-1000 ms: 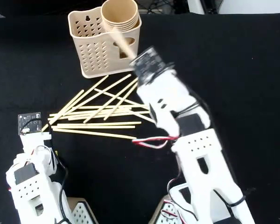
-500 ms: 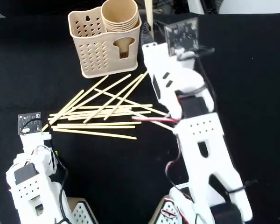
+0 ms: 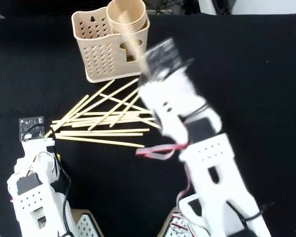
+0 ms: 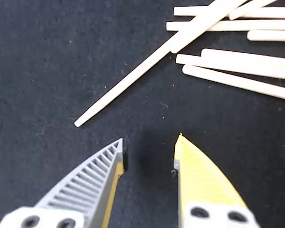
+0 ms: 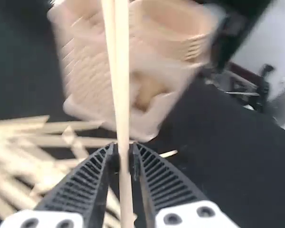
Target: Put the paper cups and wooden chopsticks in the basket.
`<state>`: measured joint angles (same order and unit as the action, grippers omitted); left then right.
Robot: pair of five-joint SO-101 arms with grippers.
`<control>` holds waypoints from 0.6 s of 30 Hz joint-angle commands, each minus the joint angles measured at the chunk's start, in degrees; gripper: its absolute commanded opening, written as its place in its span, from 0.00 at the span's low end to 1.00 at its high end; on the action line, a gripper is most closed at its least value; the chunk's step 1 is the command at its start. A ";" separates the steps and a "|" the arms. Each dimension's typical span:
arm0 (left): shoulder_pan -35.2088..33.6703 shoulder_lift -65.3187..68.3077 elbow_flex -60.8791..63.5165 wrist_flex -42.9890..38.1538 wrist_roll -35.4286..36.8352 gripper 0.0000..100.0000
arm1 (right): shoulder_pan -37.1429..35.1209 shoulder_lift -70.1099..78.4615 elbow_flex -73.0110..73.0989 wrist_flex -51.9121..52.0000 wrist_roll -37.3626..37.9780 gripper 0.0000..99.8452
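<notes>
Up by the beige slotted basket (image 3: 99, 57), the right gripper (image 5: 123, 148) pinches two pale, smooth wooden chopsticks (image 5: 117, 71) between its ribbed fingers. The sticks slant across the basket's front toward the stacked tan paper cups (image 3: 127, 15) sitting in one compartment. More chopsticks (image 3: 103, 124) lie fanned on the black worktop (image 3: 246, 74). The left gripper (image 4: 149, 145) hangs spread near their tapered tips.

Site presented as a robotics lab or workshop: black-draped table (image 3: 266, 69), left arm (image 3: 32, 192) and right arm (image 3: 209, 163) of white printed parts, exposed wiring (image 3: 158, 150), cables (image 3: 165, 6) behind.
</notes>
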<state>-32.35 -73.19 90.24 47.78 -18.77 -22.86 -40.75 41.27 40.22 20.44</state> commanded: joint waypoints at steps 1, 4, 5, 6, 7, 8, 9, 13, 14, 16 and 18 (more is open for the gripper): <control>-0.40 -0.44 -0.66 -0.88 1.14 0.18 | -3.96 -4.53 8.75 1.58 4.75 0.01; -0.40 -0.18 -2.86 3.25 1.14 0.19 | -4.22 -5.67 17.10 1.58 5.36 0.01; -0.40 -0.26 -4.26 5.54 1.14 0.19 | -4.22 -5.76 19.03 1.58 5.36 0.01; -0.31 -0.35 -5.85 7.82 1.14 0.19 | -4.22 -5.76 20.70 1.67 5.36 0.01; -0.13 -0.35 -7.60 10.20 1.14 0.19 | -4.31 -5.58 21.93 1.76 5.36 0.01; 0.04 -0.09 -9.45 12.48 1.14 0.19 | -4.92 -5.49 23.25 1.85 5.36 0.01; 0.04 0.00 -11.47 14.77 1.14 0.19 | -5.80 -5.49 24.57 2.02 5.36 0.01; 0.13 0.00 -16.22 18.37 1.05 0.19 | -12.13 -5.49 28.26 2.11 5.36 0.01; 0.22 0.00 -17.10 18.37 1.05 0.19 | -13.80 -5.49 28.62 2.02 5.36 0.01; 1.80 0.09 -18.95 18.64 0.79 0.19 | -16.53 -5.41 28.88 2.02 5.01 0.01; 4.18 0.18 -19.65 19.08 -0.18 0.19 | -17.14 -5.32 28.97 2.46 4.84 0.05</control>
<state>-31.12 -73.19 74.59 66.15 -18.07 -38.33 -44.97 70.37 42.15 25.19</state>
